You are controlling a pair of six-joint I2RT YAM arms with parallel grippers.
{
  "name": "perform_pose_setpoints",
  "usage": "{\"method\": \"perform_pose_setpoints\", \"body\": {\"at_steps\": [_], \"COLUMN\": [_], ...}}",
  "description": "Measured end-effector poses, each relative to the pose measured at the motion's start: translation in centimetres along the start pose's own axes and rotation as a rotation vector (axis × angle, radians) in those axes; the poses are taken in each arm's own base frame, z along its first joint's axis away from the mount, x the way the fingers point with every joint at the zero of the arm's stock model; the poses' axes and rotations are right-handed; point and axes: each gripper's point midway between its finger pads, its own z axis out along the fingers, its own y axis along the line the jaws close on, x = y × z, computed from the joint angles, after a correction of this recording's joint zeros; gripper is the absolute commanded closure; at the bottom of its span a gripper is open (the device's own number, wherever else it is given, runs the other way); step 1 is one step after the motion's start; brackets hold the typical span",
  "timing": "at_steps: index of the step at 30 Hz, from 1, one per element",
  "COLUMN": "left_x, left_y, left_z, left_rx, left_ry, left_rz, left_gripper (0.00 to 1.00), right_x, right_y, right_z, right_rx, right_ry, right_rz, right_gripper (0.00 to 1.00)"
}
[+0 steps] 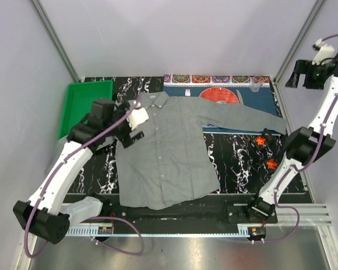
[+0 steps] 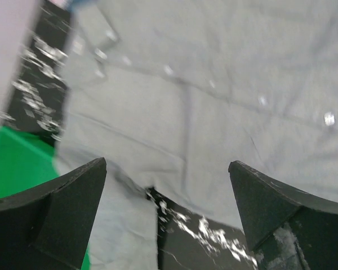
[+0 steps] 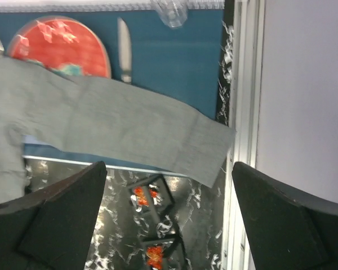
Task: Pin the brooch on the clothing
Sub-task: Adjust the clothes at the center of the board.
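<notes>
1. Two sets of fingers stand wide apart, each holding nothing.
2. The left fingers [image 2: 62, 197] hover high over the grey shirt [image 1: 163, 152], which lies spread flat on the counter [image 1: 236, 163]. The shirt's edge shows in the gap between them.
3. The right fingers [image 3: 56, 208] hang high. Below their gap sit two red brooches [image 3: 141, 194], just beside the shirt's sleeve end.

A black worktop with white marble veining [image 1: 236, 163] sits inside a booth of plain, pale lilac-grey walls [image 1: 180, 34]. Two slim aluminium posts [image 1: 56, 39] rise at its back corners. A slotted metal rail [image 1: 310, 214] runs along the near edge, above a brushed steel floor [image 1: 203, 253]. The light is soft and even.
</notes>
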Motion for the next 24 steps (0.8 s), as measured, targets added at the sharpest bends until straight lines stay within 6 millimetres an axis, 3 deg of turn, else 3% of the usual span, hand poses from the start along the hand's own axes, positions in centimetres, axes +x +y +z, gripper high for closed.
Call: {"method": "perform_pose_setpoints", "body": {"at_steps": [4, 7, 10, 12, 15, 17, 19, 22, 24], "left_x": [-6.4, -9.4, -10.3, -10.4, -10.4, -10.3, -10.0, -9.5, -9.0], "left_y": [3.0, 3.4, 3.2, 2.8, 1.6, 0.7, -0.2, -1.5, -2.2], "left_z": [-4.2, -6.4, -6.7, -6.2, -5.8, -5.5, -5.0, -4.4, -4.0], "left_rx": [-0.146, -0.184, -0.164, -0.133, -0.07, -0.03, 0.012, 0.068, 0.096], "left_ry": [-0.215, -0.345, -0.389, -0.391, -0.399, -0.402, -0.4, -0.388, -0.377], "left_rz": [-0.057, -0.11, -0.148, -0.161, -0.156, -0.155, -0.161, -0.178, -0.187], "left_gripper": [0.01, 0.01, 0.01, 0.01, 0.01, 0.01, 0.02, 0.02, 0.02], "right_x": [-4.1, -5.8, -6.5, -5.7, -1.0, 4.8, 9.6, 15.4, 17.6], "right_y": [4.7, 8.5, 11.7, 13.6, 15.0, 15.1, 15.1, 16.0, 16.6], "right_z": [-7.4, -12.2, -13.6, -12.1, -7.9, -4.8, -3.1, -3.1, -4.4], "right_rx": [-0.05, -0.102, -0.144, -0.18, -0.232, -0.25, -0.241, -0.236, -0.215], "right_ry": [-0.213, -0.323, -0.354, -0.314, -0.138, 0.06, 0.222, 0.403, 0.448], "right_rz": [-0.03, -0.129, -0.289, -0.374, -0.41, -0.399, -0.393, -0.407, -0.434], "right_gripper": [0.0, 0.0, 0.01, 0.03, 0.09, 0.14, 0.16, 0.22, 0.27]}}
